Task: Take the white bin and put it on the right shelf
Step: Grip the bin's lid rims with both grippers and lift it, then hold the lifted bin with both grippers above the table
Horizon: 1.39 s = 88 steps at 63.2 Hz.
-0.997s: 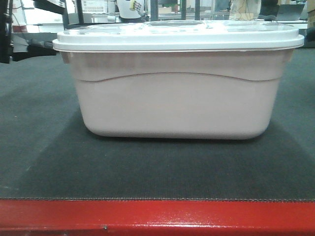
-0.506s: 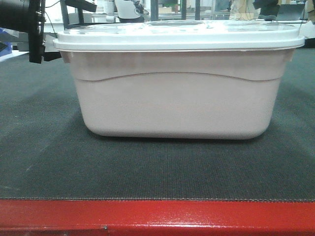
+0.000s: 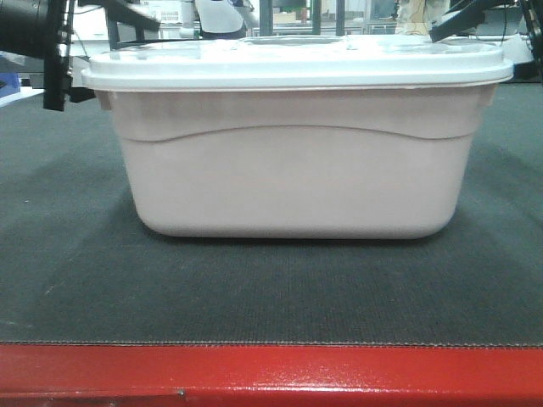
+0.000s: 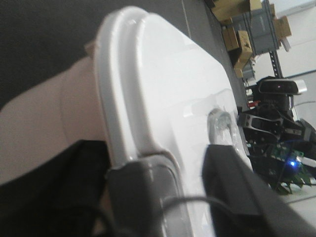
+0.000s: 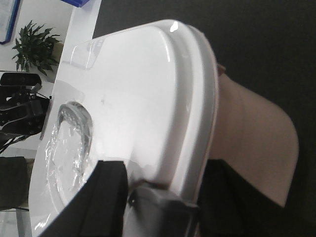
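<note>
Surface: a rough dark grey tabletop (image 3: 85, 280) with a shiny red edge (image 3: 271, 377) along the front.
Bin: the white bin (image 3: 293, 182) sits flat in the middle of the tabletop, with its long side to the front camera. It is pale pink-white, with a wavy line (image 3: 297, 131) on its side.
Top: the white lid (image 3: 297, 68) is shut on the bin.
Front view only: shows the whole bin. The black left arm (image 3: 30, 34) is up by one top corner and the right arm (image 3: 471, 17) is up by the other. The hands are partly visible here.
Left wrist view only: looks along the lid from one short end. It shows a clear dent (image 4: 222, 123) in the lid. Far off are brown boxes (image 4: 237, 29) and a black camera (image 4: 279, 86).
Left grip: the left hand (image 4: 180, 158) is open around the lid's rim. One of its fingers (image 4: 143, 192) is at the rim and the other is above the lid.
Right wrist view only: looks along the lid from the other short end. A green plant (image 5: 34, 47) stands far back.
Right grip: the right hand (image 5: 160, 170) is around the rim the same way, with a dark finger (image 5: 106, 197) on top of the lid.
Arm pose: each arm reaches in at one end of the bin, up at lid height.
</note>
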{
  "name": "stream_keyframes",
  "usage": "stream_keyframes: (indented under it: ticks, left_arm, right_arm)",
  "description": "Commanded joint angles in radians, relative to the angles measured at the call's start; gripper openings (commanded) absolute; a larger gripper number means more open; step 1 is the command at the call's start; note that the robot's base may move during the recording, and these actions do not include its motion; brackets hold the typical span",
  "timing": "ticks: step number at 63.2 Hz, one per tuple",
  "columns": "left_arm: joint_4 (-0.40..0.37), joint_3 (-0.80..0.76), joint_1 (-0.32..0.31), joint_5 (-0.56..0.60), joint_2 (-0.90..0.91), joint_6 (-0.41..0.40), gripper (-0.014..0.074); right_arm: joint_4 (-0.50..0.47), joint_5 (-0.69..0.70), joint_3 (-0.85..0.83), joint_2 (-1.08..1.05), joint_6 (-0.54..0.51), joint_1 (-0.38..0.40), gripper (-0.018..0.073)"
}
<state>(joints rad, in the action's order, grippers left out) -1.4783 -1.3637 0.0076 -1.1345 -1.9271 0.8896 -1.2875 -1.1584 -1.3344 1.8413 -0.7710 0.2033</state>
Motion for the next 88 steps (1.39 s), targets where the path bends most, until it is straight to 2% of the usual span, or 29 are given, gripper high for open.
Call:
stream_keyframes:
  ticks: [1,4,13,24,41,54,66,88]
  left_arm:
    - [-0.094,-0.032,-0.013,-0.181,0.051,-0.025,0.0137]
    - [-0.094,-0.032,-0.013,-0.181,0.051,-0.024,0.0067]
    - [-0.096,-0.033,-0.013,-0.181,0.053,-0.024,-0.0136]
    - [-0.096,-0.035,-0.013,-0.181,0.079,-0.024,-0.0118]
    - [-0.146,-0.035,-0.013,-0.181,0.195,-0.024,-0.0118]
    - [-0.172,-0.035,-0.013,-0.181,0.285,-0.024,-0.0118]
    - [-0.252,-0.037,-0.041,-0.181,0.363,-0.024,-0.0118]
    - [-0.246,-0.170,-0.123,-0.181,0.391,-0.024,-0.0118]
  right_arm:
    - [-0.062,-0.170,-0.024,-0.045,-0.026,-0.018,0.0095]
    - [-0.065,-0.175,-0.024,-0.046,-0.026,-0.018,0.0052]
    - [-0.105,-0.175,-0.024,-0.059,-0.026,-0.018,0.0057]
    - [-0.189,-0.175,-0.024,-0.106,-0.034,-0.018,0.0057]
    - [-0.318,-0.175,-0.025,-0.213,-0.052,-0.018,0.0057]
    - [-0.353,-0.175,-0.025,-0.302,-0.052,-0.018,0.0057]
    - [-0.388,-0.175,-0.025,-0.388,-0.052,-0.018,0.0057]
    - [-0.397,-0.175,-0.025,-0.479,-0.052,-0.018,0.0057]
